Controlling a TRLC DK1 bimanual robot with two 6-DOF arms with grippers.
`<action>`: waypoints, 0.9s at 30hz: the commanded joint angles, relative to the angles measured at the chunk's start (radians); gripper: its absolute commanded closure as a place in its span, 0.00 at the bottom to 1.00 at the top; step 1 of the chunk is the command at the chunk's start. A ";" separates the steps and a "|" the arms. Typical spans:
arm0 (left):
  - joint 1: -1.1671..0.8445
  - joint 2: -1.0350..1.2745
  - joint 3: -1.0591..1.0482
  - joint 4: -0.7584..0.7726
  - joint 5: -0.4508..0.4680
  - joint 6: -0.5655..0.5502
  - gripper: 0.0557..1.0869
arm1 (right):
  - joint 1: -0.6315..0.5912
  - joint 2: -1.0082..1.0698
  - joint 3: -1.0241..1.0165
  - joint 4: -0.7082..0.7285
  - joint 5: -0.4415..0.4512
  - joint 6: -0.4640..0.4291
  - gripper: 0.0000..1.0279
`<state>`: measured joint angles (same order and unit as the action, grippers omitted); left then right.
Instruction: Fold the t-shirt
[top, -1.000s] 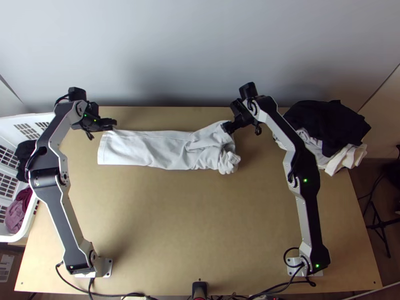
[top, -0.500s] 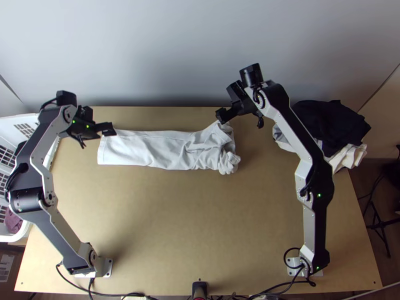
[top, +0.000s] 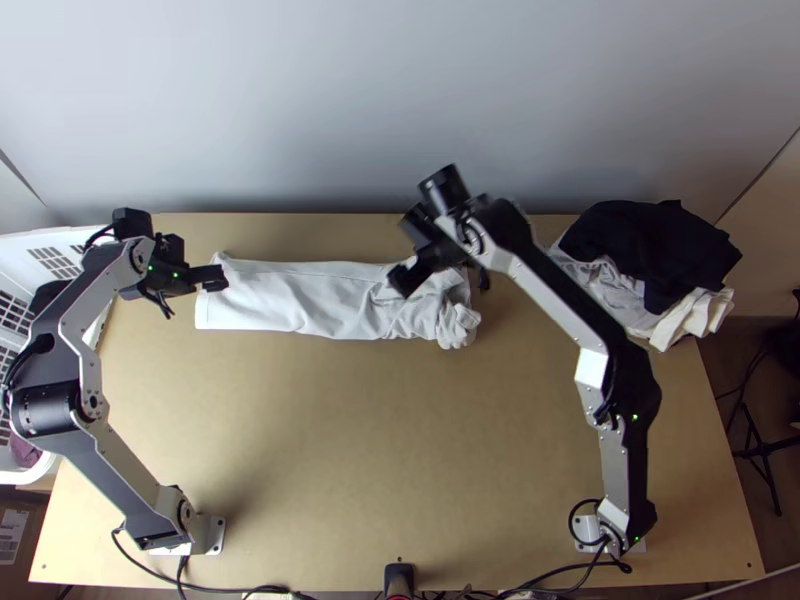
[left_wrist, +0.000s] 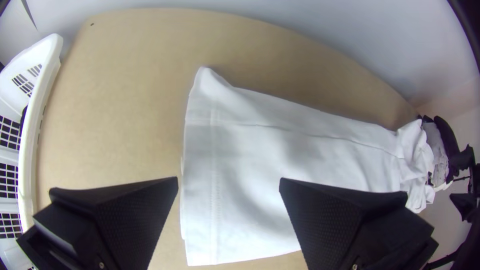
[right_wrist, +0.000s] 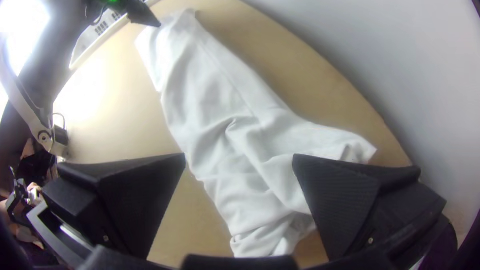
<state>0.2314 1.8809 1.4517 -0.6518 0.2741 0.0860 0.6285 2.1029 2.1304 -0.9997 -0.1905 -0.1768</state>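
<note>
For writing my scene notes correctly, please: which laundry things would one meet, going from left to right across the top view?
White laundry basket → white T-shirt → pile of garments with a black one on top.

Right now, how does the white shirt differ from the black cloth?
The white shirt is pale; the black cloth is dark. The shirt lies in a long strip on the table; the black cloth is bunched on other clothes. Both are fabric.
</note>
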 joint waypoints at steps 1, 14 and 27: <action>0.000 0.057 -0.013 0.041 -0.015 -0.003 0.05 | 0.060 0.040 -0.099 0.021 0.000 -0.001 0.03; -0.032 0.135 0.041 0.032 -0.009 -0.032 0.05 | 0.040 0.094 -0.132 0.064 0.002 0.008 0.03; -0.087 0.141 0.042 -0.039 0.073 -0.057 0.97 | 0.002 0.134 -0.122 0.078 0.005 0.011 0.03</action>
<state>0.1627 2.0308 1.4937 -0.6586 0.3096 0.0460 0.6491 2.2143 2.0060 -0.9272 -0.1879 -0.1688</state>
